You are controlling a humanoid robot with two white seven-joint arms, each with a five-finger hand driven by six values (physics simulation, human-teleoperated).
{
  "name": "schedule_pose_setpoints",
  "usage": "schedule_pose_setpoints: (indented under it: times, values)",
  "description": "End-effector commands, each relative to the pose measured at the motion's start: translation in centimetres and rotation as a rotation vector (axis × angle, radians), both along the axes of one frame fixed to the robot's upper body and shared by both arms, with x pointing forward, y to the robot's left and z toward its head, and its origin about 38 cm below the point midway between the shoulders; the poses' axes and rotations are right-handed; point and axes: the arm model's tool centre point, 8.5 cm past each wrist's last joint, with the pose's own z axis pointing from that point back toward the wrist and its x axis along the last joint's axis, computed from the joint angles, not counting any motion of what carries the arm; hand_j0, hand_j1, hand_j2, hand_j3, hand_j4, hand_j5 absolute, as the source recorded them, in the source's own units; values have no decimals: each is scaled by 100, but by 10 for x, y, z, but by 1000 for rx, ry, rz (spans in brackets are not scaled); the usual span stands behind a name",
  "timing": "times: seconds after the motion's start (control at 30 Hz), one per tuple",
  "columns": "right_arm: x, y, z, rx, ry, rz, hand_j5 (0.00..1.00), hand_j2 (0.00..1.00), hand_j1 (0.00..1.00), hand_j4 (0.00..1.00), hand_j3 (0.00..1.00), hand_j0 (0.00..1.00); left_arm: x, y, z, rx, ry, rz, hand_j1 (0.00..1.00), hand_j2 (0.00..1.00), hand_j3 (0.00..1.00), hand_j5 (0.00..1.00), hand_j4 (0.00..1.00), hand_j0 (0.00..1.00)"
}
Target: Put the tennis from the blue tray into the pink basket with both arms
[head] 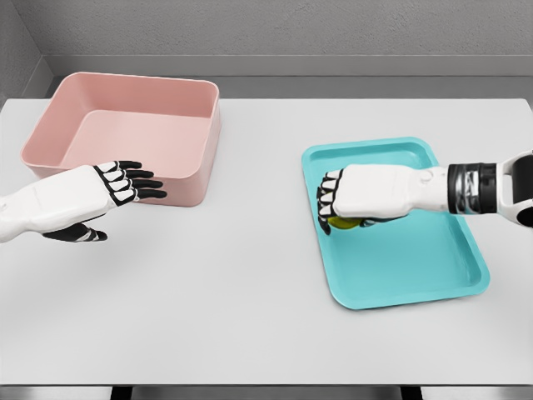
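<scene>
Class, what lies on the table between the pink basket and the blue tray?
Nothing: head view shows bare white table between pink basket and blue tray.

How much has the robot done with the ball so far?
Nothing is finished yet: the pink basket shows no ball inside. Right now the right hand is curled over the yellow-green tennis ball on the blue tray. The left hand waits open in front of the basket. Lifting, passing and dropping it in remain.
</scene>
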Motion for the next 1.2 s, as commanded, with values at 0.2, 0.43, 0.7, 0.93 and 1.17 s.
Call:
schedule_pose_setpoints:
  times: [0.2,0.43,0.7,0.93,1.17]
  values:
    - [-5,43,-4,71,-7,78,46,46,46,46,46,46,0,0,0,-7,3,1,100,100,100,100,100,100]
    - [-12,75,-16,92,2,136,45,45,45,45,45,45,0,0,-1,-7,5,2,100,100,100,100,100,100]
    - [-22,113,-34,107,14,194,44,44,44,44,44,44,0,0,-1,-7,5,2,100,100,100,100,100,100]
    - [-12,135,-52,107,46,179,44,44,44,44,44,44,0,0,0,-4,4,2,100,100,100,100,100,100]
    - [-10,144,-68,85,71,173,44,44,44,44,44,44,0,0,-1,-5,4,2,100,100,100,100,100,100]
